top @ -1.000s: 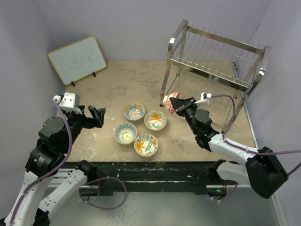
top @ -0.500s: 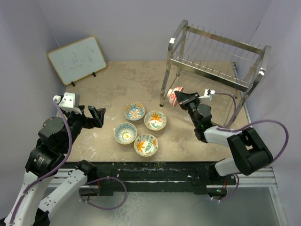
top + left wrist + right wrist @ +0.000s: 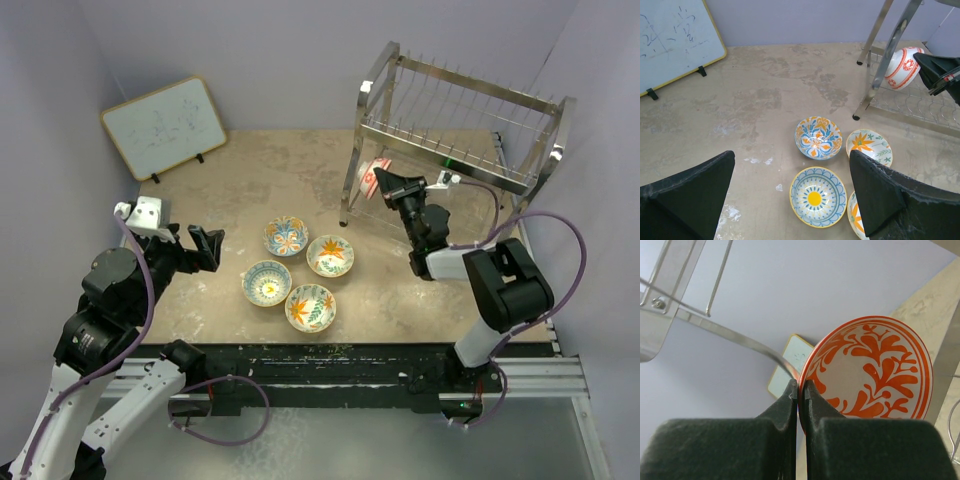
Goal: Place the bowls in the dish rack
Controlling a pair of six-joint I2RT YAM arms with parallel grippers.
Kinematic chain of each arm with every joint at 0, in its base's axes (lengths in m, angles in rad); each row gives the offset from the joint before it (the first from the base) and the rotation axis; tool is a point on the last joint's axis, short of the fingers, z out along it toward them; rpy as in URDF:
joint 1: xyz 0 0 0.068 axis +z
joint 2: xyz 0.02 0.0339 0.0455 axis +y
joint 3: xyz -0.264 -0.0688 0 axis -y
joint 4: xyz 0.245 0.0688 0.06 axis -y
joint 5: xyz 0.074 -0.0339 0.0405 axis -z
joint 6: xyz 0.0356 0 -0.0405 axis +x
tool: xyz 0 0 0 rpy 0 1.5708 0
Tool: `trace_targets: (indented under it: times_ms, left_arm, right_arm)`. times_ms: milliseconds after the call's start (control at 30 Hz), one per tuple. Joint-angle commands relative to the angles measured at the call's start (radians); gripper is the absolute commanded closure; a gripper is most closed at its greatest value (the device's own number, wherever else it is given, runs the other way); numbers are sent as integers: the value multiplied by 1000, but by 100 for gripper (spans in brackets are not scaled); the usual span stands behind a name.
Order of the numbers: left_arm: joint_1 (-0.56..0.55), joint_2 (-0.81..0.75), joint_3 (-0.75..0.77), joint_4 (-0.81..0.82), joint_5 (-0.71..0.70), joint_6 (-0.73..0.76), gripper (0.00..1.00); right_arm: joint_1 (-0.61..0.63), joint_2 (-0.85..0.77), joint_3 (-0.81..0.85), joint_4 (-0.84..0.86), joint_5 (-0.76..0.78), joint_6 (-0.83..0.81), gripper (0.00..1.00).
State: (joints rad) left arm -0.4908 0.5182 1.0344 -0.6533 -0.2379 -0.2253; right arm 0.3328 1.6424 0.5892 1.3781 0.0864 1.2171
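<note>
The right arm has moved level since a second ago, carrying the red-orange bowl (image 3: 378, 176) farther back at the rack's left end. Starting at the left, the whiteboard (image 3: 165, 125) leans at the back corner. In front of it the left gripper (image 3: 195, 247) hangs with its jaws spread wide, nothing between them, well apart from any bowl. In the middle, four bowls (image 3: 286, 236) sit upright in a tight cluster on the table, painted insides up. On the right, the right gripper (image 3: 388, 182) is pinched down to a sliver on the red-orange bowl's rim, one finger each side of the wall. The bowl stands on edge just past the fingertips, beside the front left legs of the dish rack (image 3: 455, 110), at lower-tier height. Whether it touches the wires I can't tell.
</note>
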Motion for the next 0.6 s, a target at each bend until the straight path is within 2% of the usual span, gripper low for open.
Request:
trace_targets:
  times_ms: [0, 300, 567]
  left_arm:
    - [8, 11, 30, 36, -4, 18, 1]
    - [7, 6, 26, 31, -18, 25, 1]
    - [7, 5, 23, 29, -27, 25, 1]
  right_arm:
    - [-28, 59, 73, 184, -19, 49, 100]
    - [-73, 282, 114, 397, -53, 173, 100]
    - [-88, 313, 96, 406, -49, 207, 100]
